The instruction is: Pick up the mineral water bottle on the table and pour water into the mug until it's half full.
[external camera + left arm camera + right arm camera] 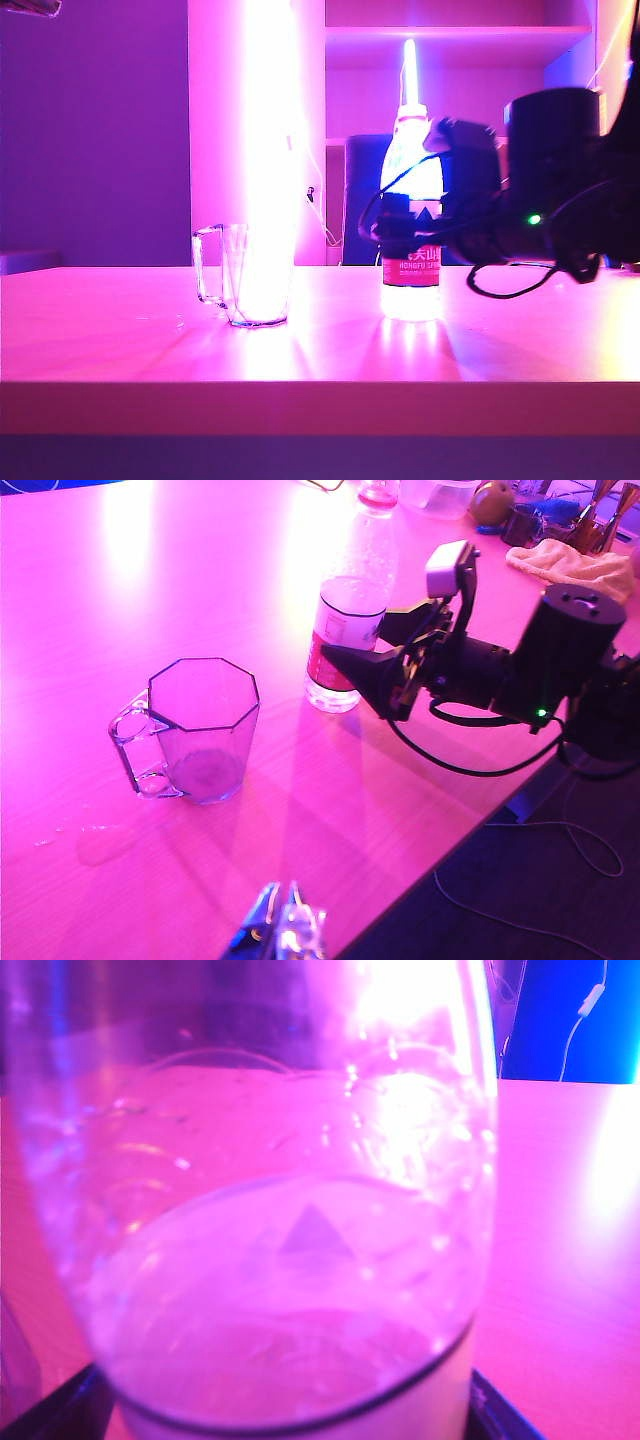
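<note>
The mineral water bottle point(410, 165) point(345, 620) stands upright on the table, right of centre in the exterior view, with water point(410, 300) glowing in its base. My right gripper point(405, 225) point(345, 645) point(280, 1422) is open and level at the red label, one dark finger on each side of the bottle point(280, 1210), which fills the right wrist view. The clear mug point(245, 285) point(200, 730) stands to the bottle's left, handle turned away from it, and looks empty. My left gripper point(283, 920) hovers over the table's near edge, short of the mug, fingertips together.
The table's edge point(440, 860) runs close beside my left gripper, with floor and cables beyond. A towel point(570, 565), a clear container point(440, 495) and small objects sit at the far end. Droplets point(60, 835) lie near the mug. A dark chair point(360, 200) stands behind the table.
</note>
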### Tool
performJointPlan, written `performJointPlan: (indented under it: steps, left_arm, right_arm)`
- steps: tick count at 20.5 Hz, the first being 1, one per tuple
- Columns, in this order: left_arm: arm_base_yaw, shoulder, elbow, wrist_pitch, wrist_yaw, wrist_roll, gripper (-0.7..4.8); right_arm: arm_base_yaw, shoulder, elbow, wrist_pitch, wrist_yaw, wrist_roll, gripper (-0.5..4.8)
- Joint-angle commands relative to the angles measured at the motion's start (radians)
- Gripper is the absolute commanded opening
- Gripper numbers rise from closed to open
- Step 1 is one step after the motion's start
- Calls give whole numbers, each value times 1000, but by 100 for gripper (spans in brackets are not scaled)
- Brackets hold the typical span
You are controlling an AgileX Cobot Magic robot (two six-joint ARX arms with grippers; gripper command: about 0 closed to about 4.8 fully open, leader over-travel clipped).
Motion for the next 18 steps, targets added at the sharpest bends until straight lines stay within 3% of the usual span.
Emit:
performJointPlan:
  steps: [1, 4, 6, 8, 10, 12, 13, 18]
  left_arm:
    - [0, -2, 5, 6, 6, 0, -5]
    - [0, -2, 5, 7, 6, 0, -5]
    - [0, -2, 5, 7, 6, 0, -5]
    - [0, -2, 5, 8, 6, 1, -5]
    - [0, -2, 5, 7, 4, 3, -5]
    - [0, -2, 5, 8, 3, 3, -5]
    - [0, -2, 5, 7, 3, 3, -5]
    - [0, -2, 5, 8, 3, 3, -5]
  right_arm:
    - [3, 23, 53, 10, 24, -1, 479]
    - [2, 34, 89, -44, 44, -1, 479]
    - [2, 34, 95, -69, 42, -1, 397]
    - [2, 34, 95, -65, 42, -1, 375]
    - [2, 34, 95, -62, 42, -1, 299]
    - [3, 32, 95, -62, 42, -1, 280]
    - [3, 31, 95, -67, 42, -1, 243]
    - [7, -14, 92, -151, 42, -111, 237]
